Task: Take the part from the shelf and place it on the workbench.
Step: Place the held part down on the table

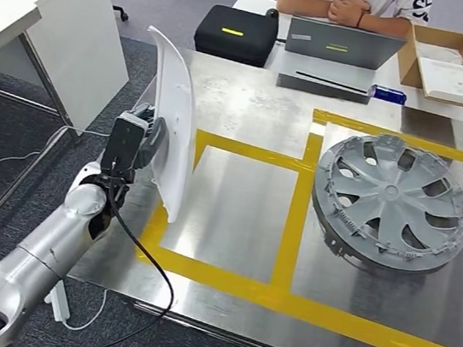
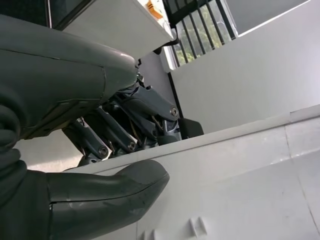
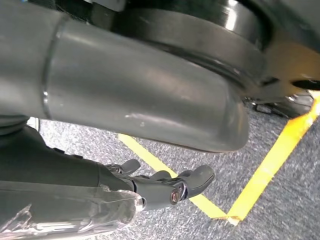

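The left hand grips the curved white plastic panel, upright over the steel workbench edge. It seems light, stiff and slippery, best held at its rim. The right hand hangs with fingers loosely spread, holding nothing.

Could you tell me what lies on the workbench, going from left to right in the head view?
left hand → white curved part → empty yellow-taped square → grey wheel cover

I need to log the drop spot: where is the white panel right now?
In the head view, the white panel stands upright in the left robot hand, over the workbench's left edge, beside the left yellow-taped square, well left of the grey wheel cover.
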Controlling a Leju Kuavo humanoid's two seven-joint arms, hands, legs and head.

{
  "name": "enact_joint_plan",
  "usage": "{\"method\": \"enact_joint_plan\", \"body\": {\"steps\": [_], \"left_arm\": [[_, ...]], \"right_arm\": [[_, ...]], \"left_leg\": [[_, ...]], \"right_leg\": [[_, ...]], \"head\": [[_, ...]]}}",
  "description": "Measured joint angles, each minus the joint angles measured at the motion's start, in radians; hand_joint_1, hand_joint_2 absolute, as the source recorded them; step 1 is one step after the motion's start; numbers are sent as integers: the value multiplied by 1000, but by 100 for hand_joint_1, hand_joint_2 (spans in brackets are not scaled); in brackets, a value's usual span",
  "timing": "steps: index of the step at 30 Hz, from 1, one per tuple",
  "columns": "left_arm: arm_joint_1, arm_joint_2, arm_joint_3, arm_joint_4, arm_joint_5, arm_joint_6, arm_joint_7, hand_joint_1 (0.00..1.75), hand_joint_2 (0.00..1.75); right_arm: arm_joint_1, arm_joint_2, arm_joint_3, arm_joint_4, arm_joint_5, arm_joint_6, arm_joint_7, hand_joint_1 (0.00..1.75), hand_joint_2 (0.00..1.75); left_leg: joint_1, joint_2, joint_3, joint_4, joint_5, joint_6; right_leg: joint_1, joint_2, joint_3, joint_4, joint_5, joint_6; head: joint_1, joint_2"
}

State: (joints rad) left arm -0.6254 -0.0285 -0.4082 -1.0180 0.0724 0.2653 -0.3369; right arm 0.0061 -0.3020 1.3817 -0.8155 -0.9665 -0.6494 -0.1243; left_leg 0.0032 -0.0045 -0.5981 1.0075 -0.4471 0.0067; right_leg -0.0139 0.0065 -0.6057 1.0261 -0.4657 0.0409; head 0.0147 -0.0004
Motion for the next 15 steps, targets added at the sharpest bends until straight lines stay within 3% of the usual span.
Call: {"method": "enact_joint_plan", "body": {"steps": [3,5,8,10,11,13,15], "left_arm": [[1,1,-8,6,-1,-10,-5,164,175],[-1,2,-13,10,1,-17,-7,164,175],[-3,4,-18,25,8,-32,-7,164,175],[0,4,-23,37,10,-38,-6,164,175],[0,4,-25,41,10,-38,-6,164,175],[-4,4,-27,45,10,-39,-6,169,175],[-10,4,-28,47,10,-43,-6,175,175]], "right_arm": [[3,-1,4,-7,-5,-8,0,0,0],[4,-2,8,-8,-10,-8,-4,0,0],[3,-2,12,-8,-20,-8,-10,0,0],[4,-3,16,-8,-23,-8,-11,0,0],[5,-2,17,-8,-24,-8,-11,0,0],[6,-2,18,-9,-25,-8,-12,0,0],[5,-2,18,-12,-29,-9,-13,0,0]], "left_leg": [[1,0,-3,3,1,-15],[3,1,-18,39,-27,-25],[5,1,-98,217,-113,-34],[4,1,-128,280,-122,-31],[4,1,-116,258,-100,-27],[-1,1,-57,140,-36,-10],[-7,2,-6,36,-6,5]], "right_leg": [[3,2,8,-12,0,-17],[1,2,10,-16,2,-30],[1,1,11,-17,3,-41],[4,1,11,-17,3,-43],[6,2,12,-17,3,-43],[10,2,13,-17,3,-43],[15,1,11,-15,4,-39]], "head": [[0,0],[-3,0],[-8,0],[-8,0],[-8,0],[-8,0],[-7,0]]}}
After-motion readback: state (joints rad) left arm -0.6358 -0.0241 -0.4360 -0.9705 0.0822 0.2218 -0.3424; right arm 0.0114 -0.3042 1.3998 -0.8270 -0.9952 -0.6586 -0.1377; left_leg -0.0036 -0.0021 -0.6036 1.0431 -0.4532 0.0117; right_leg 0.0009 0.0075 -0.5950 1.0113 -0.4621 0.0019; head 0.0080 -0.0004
